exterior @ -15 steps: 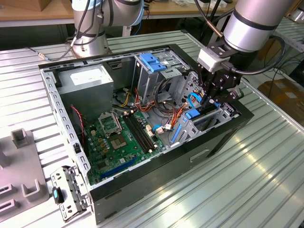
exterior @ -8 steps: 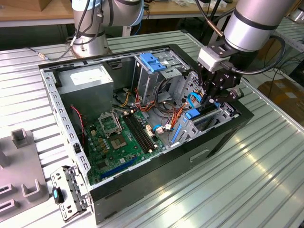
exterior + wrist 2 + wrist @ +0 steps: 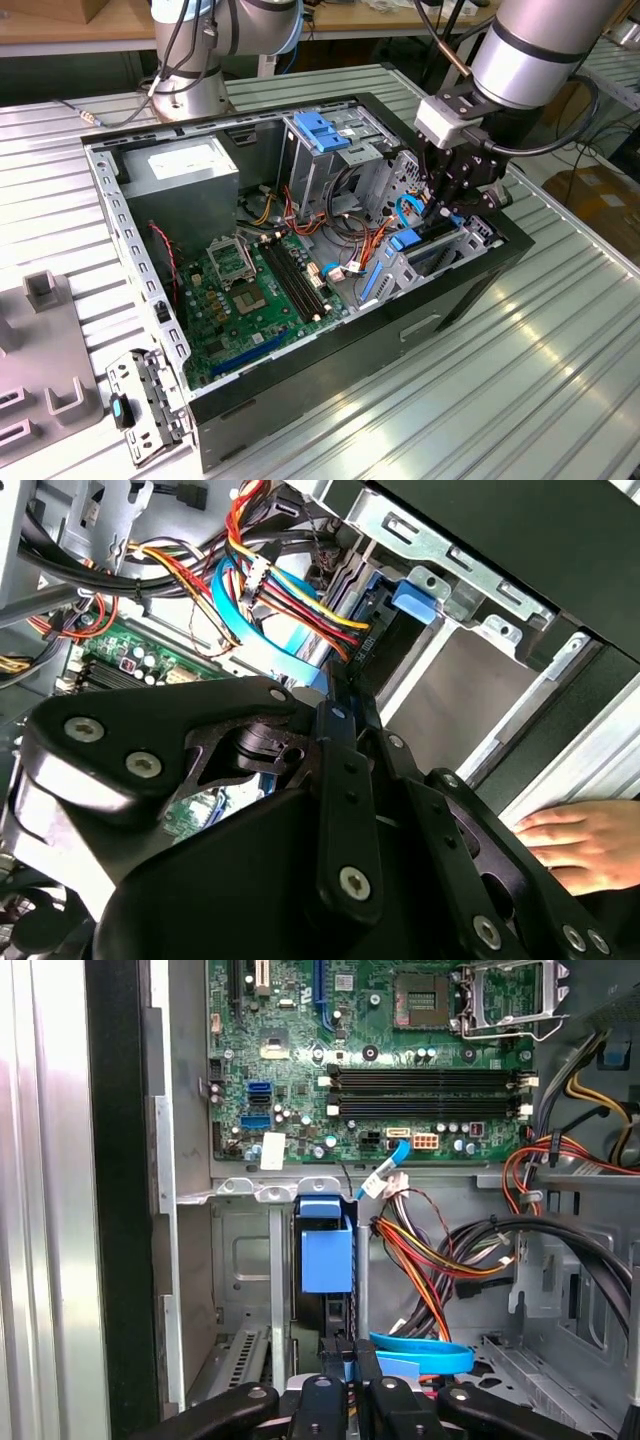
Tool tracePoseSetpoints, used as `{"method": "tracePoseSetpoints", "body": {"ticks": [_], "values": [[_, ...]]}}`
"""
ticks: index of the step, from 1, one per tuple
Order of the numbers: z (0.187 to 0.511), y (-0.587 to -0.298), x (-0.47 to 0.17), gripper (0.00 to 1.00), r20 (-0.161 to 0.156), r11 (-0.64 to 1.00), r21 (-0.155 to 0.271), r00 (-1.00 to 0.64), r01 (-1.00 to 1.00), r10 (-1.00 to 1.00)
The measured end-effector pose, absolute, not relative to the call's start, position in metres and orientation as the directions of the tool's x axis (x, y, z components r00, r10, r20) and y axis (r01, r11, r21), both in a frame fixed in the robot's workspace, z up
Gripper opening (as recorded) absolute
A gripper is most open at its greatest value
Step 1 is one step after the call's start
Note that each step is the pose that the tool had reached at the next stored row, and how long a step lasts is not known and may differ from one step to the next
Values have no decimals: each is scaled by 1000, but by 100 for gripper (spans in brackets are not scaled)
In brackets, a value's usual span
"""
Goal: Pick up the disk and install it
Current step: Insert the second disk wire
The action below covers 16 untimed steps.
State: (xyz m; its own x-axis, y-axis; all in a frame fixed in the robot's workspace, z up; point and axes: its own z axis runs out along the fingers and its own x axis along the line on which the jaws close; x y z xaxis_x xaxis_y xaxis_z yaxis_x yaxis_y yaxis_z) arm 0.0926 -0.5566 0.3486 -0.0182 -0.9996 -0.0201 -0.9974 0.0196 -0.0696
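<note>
One open computer case (image 3: 300, 400) lies on its side on a ribbed metal desk (image 3: 520, 380). Going from the exterior view's left: a loose metal bracket (image 3: 150, 410) leans beside the case's near corner, then comes the grey power supply (image 3: 190, 170) inside the case, then the green motherboard (image 3: 250, 290), then a metal drive cage topped by a blue bracket (image 3: 320, 130). Furthest to the exterior view's right, the arm reaches down into the case's front end, with its black pincer (image 3: 455, 205) low among the cables.

The disk (image 3: 327, 1260) sits edge-up in a metal bay just beyond the fingertips, blue rail frame showing, seen in the first wrist view. The fingers appear drawn close together around the disk's near edge, though the contact itself is hidden.

A person's hand (image 3: 585, 840) rests at the case's outer edge in the second wrist view.

Judging by this, the pickup is done and the disk is mostly slid into its bay; whether it is fully seated cannot be told.
</note>
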Motion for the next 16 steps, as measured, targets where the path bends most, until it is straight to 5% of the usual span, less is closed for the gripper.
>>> {"method": "tracePoseSetpoints", "body": {"ticks": [16], "values": [[349, -557, 94, 16, -44, 24, -69, -21, -997, -999]]}}
